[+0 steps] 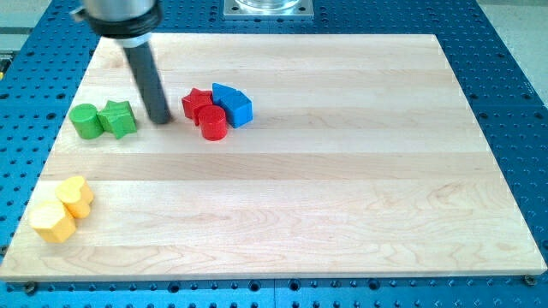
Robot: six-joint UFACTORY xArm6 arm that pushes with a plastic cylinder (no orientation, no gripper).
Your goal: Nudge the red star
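Observation:
The red star [196,102] lies on the wooden board [342,171] at the upper left. It touches a red cylinder [212,122] at its lower right and a blue block [232,104] on its right. My tip [160,120] rests on the board a short gap to the left of the red star, between it and the green star [119,118]. The rod rises up and to the left from the tip.
A green cylinder [85,121] touches the green star's left side. A yellow heart [77,195] and a yellow hexagon [52,222] sit together at the board's lower left corner. Blue perforated table [505,103] surrounds the board.

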